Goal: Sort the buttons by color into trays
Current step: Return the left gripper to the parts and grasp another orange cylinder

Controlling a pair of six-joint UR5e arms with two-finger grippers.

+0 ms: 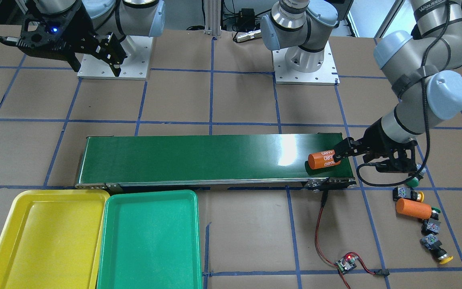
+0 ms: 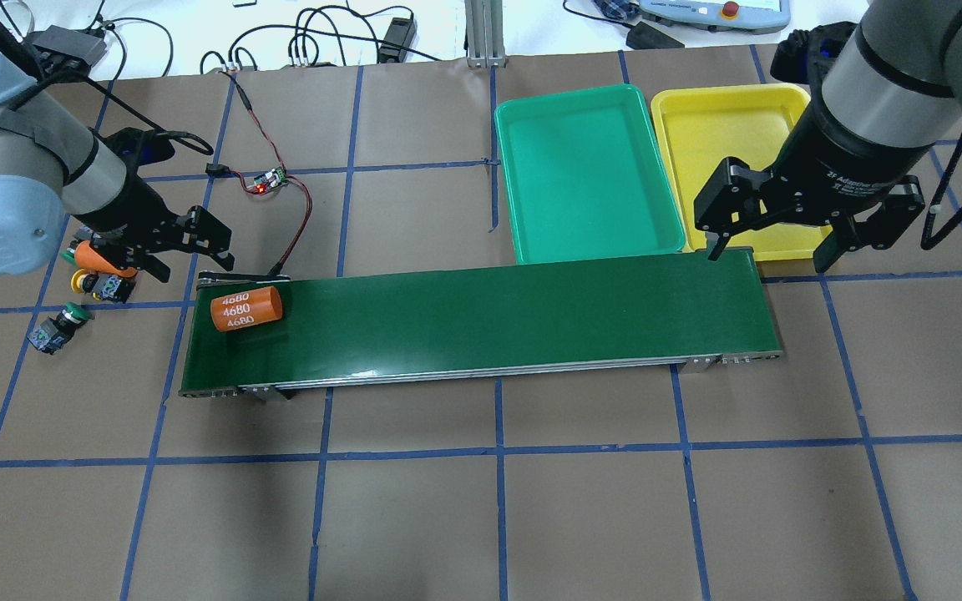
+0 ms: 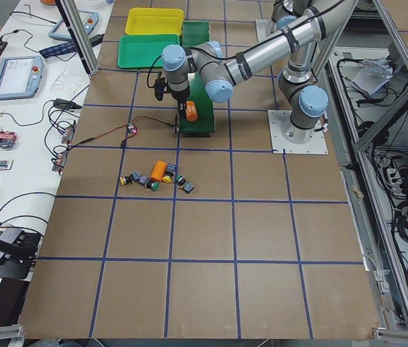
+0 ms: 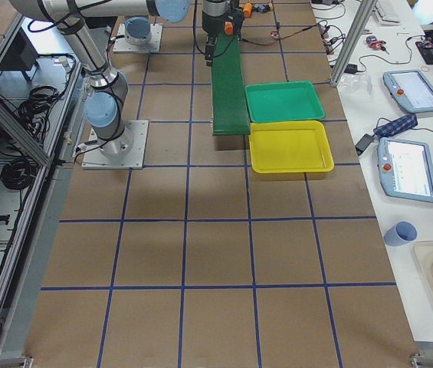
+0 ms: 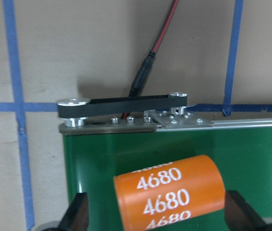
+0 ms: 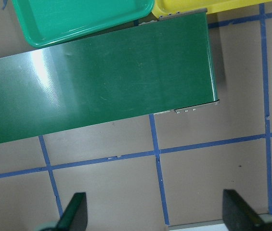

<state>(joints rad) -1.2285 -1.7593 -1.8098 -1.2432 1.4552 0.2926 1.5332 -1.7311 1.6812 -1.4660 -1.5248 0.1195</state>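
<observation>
Left gripper [image 5: 160, 217]: spread wide, orange cylinder [image 5: 169, 195] flanked untouched on the conveyor belt [image 2: 489, 313].
Right gripper [image 6: 159, 214]: spread wide, nothing gripped.
Buttons [image 1: 431, 228]: clustered on the table [image 1: 247, 224] past the belt's end.
Trays [image 1: 150, 241]: set side by side.

Finishes around the belt
Conveyor belt [image 1: 215, 158]: glossy green, glare streak, metal rail [image 1: 199, 183]. Yellow tray [image 1: 46, 241], green tray [image 1: 150, 241] beside it: smooth shiny plastic. Table [image 1: 247, 100] under it: matt brown paper, blue tape [image 1: 212, 96].

light: bright, even | glare: white patch on conveyor belt [image 1: 291, 150] | shadows: soft | focus: sharp
</observation>
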